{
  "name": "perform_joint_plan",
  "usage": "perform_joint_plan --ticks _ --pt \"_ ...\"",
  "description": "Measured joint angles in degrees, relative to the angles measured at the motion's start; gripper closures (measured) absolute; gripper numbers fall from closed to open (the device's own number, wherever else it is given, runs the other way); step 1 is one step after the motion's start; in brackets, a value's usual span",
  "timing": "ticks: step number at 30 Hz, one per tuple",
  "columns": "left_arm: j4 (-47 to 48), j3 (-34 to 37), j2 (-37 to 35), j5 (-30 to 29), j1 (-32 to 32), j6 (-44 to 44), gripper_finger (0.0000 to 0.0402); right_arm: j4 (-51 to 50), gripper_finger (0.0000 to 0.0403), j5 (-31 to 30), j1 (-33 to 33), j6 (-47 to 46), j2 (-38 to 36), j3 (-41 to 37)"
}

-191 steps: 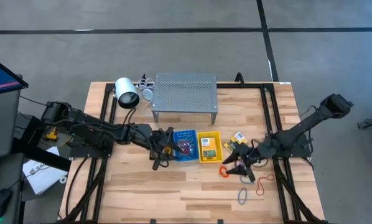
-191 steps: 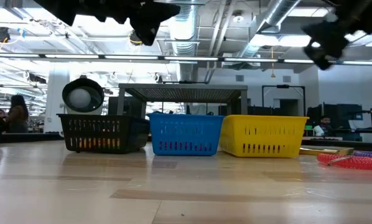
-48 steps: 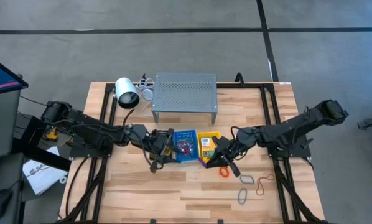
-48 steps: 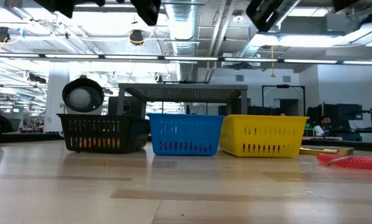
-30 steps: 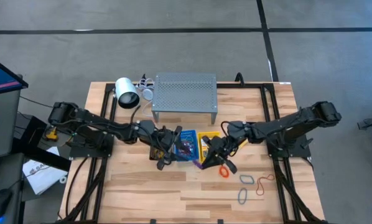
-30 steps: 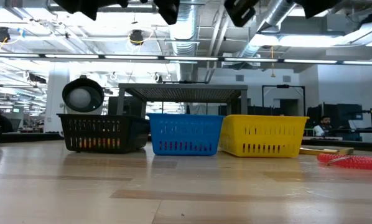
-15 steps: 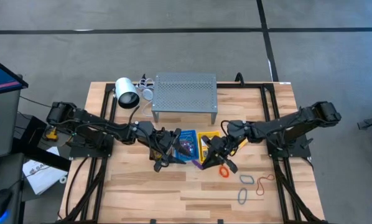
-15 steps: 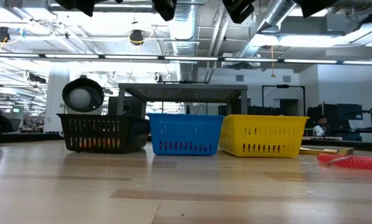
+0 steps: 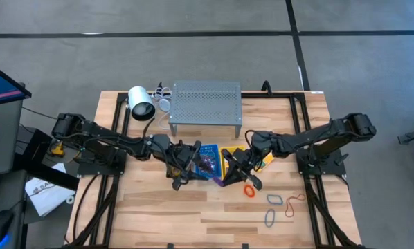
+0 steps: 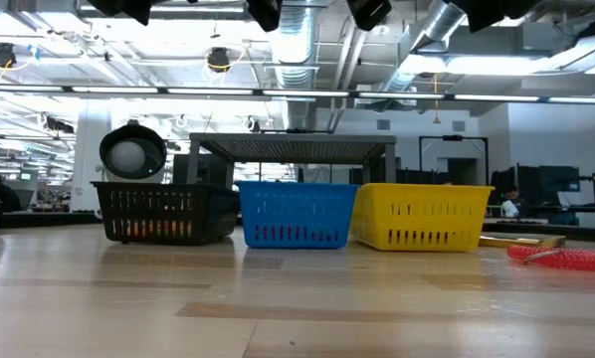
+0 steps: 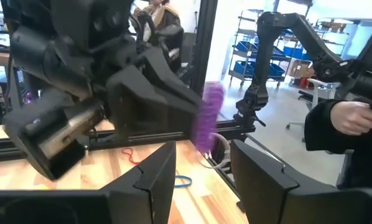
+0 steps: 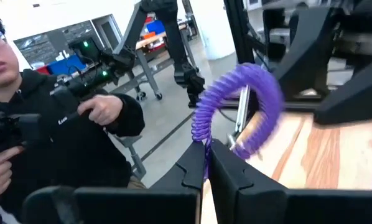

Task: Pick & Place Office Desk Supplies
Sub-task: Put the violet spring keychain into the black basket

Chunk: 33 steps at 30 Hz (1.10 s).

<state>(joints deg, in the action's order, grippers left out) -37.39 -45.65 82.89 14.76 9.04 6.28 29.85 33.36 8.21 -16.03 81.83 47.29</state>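
My right gripper [image 9: 228, 171] hovers level above the yellow basket [image 10: 422, 216], shut on a purple coiled band [image 12: 242, 102]. In the high view the purple coiled band [image 9: 217, 180] shows below it. Facing it, my left gripper [image 11: 201, 168] hovers open over the blue basket [image 9: 207, 159], with the purple band [image 11: 212, 115] just ahead of its fingers. Loose bands lie on the wood near the right: an orange one [image 9: 250, 190], a blue one [image 9: 274, 200] and a grey one [image 9: 269, 218]. A yellow crayon box [image 9: 266, 160] lies under the right arm. My right gripper pinches one spot of the purple band's coil [image 12: 204, 142] between its two shut fingers. The fingers point level, toward the left arm. The loop arches out beyond the fingertips, lifted clear of the baskets and the table.
Black [image 10: 163, 212], blue [image 10: 296, 214] and yellow baskets stand in a row at mid-table. Behind them are the grey perforated shelf [image 9: 205, 104] and a white cylinder [image 9: 141, 104]. A red coiled band [image 10: 561, 259] lies at the right. A person [image 12: 55, 124] stands beyond the table.
My right gripper has tipped a little and edged toward the left gripper, carrying the purple band with it. The left gripper has risen a little and stayed open.
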Motion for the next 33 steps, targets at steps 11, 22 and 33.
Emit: perform_joint_plan --ticks 11,22,33 --pt "0.0 0.0 0.0 -0.2 0.5 0.2 0.0252 -0.1 0.0395 3.2 -2.2 0.9 6.0 4.2" --pt "1.9 0.0 0.0 -0.2 1.6 0.2 0.0289 -0.5 0.0395 5.7 -3.4 1.0 5.8 4.9" --pt "1.4 0.0 0.0 -0.2 1.6 -1.0 0.0385 -0.9 0.0394 5.6 -3.4 1.0 6.3 4.9"
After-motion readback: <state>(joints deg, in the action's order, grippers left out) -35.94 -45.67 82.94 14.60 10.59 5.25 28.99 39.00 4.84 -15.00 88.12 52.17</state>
